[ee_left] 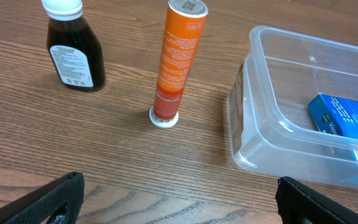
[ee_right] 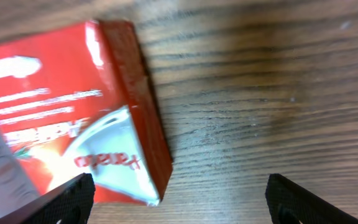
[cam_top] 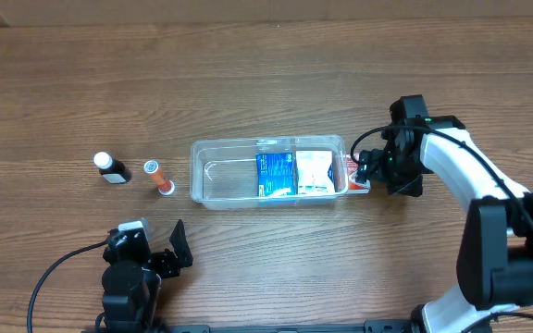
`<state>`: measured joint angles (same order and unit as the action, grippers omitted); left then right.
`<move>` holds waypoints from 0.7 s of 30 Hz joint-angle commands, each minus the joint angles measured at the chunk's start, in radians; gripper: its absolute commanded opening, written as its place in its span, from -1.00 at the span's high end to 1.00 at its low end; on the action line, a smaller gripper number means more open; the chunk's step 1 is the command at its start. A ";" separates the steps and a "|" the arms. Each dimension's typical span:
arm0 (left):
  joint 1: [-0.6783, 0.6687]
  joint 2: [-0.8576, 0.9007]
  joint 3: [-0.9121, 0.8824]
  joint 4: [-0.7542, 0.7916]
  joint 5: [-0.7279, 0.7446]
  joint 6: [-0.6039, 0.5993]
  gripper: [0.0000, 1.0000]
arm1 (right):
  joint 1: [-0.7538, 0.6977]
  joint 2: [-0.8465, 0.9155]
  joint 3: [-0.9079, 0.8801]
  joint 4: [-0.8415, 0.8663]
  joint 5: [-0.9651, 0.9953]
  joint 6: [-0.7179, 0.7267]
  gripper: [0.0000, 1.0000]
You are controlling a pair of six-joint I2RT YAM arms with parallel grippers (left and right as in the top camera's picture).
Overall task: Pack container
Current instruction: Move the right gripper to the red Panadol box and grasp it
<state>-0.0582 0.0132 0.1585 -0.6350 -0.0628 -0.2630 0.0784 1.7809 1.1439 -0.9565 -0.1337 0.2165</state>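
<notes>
While both arms hang low over the tabletop (cam_top: 248,74), the container (cam_top: 220,180) lies lengthwise near its middle, with its left half bare. Its right half holds a blue box (cam_top: 274,174) and, just beside it on the right, a white packet (cam_top: 314,171).

A red box (cam_top: 357,176) sits outside the container at its right end. From where I stand I cannot tell whether it touches the wall. The right end effector (cam_top: 370,172) is just beyond that box with its fingers spread wide. In the right wrist view the red box (ee_right: 73,112) lies ahead of the end effector (ee_right: 179,205), nearer one finger (ee_right: 55,202), and nothing is gripped.

The left end effector (cam_top: 155,239) hovers nearer the front edge, left of the container, with its fingers apart and holding nothing. Ahead of it an orange tube (ee_left: 179,62) stands upright on its white cap, near the container (ee_left: 260,143). A dark bottle (ee_left: 73,50) with a white cap stands farther left. The tube (cam_top: 158,177) is between the bottle (cam_top: 111,167) and the container, touching neither.
</notes>
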 commanded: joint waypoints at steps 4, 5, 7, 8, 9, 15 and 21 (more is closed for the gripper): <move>0.007 -0.008 -0.004 0.004 0.005 -0.014 -1.00 | 0.040 -0.066 0.034 0.072 -0.003 -0.008 -0.83; 0.007 -0.008 -0.005 0.004 0.005 -0.014 -1.00 | 0.047 -0.064 0.034 0.092 -0.004 -0.007 -0.89; 0.007 -0.008 -0.004 0.004 0.005 -0.014 -1.00 | 0.050 -0.043 0.034 0.108 0.002 -0.004 -0.89; 0.007 -0.008 -0.004 0.004 0.005 -0.014 -1.00 | 0.049 -0.026 0.034 0.115 0.008 -0.004 -0.89; 0.007 -0.008 -0.004 0.004 0.005 -0.014 -1.00 | 0.050 0.001 0.034 0.118 0.021 -0.003 -0.89; 0.007 -0.008 -0.004 0.004 0.005 -0.014 -1.00 | 0.005 0.106 0.034 0.090 0.176 0.098 -0.88; 0.007 -0.008 -0.004 0.004 0.005 -0.014 -1.00 | -0.140 0.106 0.034 0.029 0.183 0.097 -0.79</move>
<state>-0.0582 0.0132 0.1585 -0.6350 -0.0628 -0.2630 -0.0151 1.8584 1.1767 -0.9218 -0.0212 0.3038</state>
